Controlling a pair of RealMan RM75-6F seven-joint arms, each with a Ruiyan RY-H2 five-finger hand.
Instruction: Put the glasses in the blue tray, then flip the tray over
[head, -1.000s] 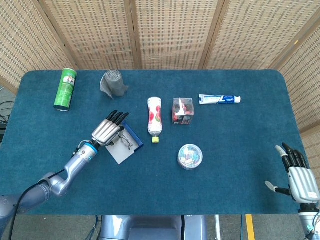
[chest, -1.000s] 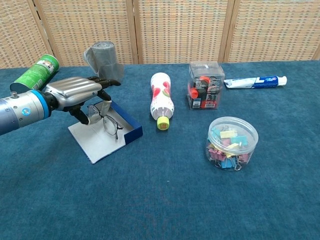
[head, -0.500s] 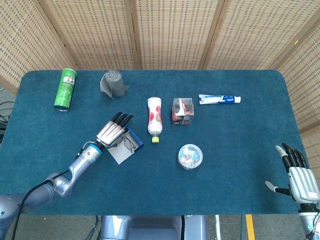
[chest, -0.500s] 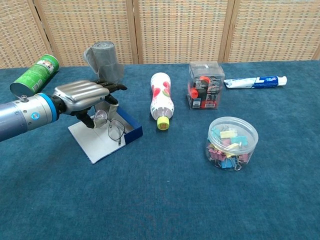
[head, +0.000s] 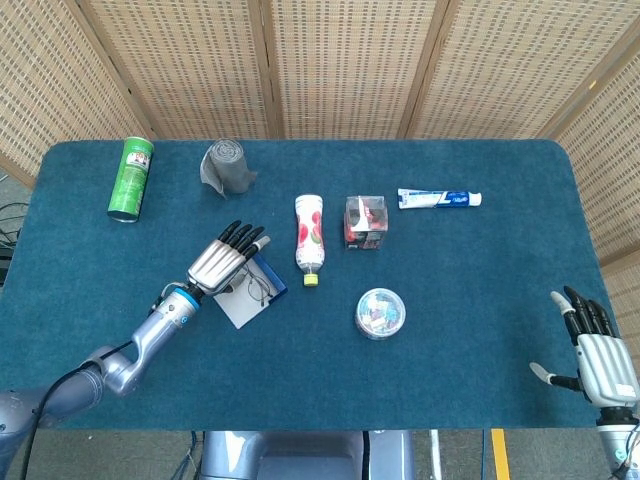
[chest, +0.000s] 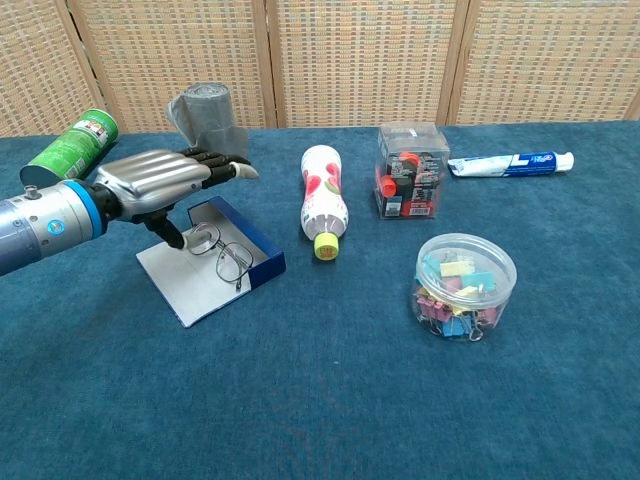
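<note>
Silver left hand, black fingers, blue-ringed grey arm.

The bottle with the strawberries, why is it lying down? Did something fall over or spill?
The bottle lies on its side with its yellow-green cap on; no spill shows. The green can lies on its side too. The glasses sit in the blue tray, under the left hand. Nothing looks broken.

glasses: one pair
tray: one
can: one
bottle: one
toothpaste tube: one
clear box: one
clip jar: one
grey roll: one
hands: two — left hand, right hand
</note>
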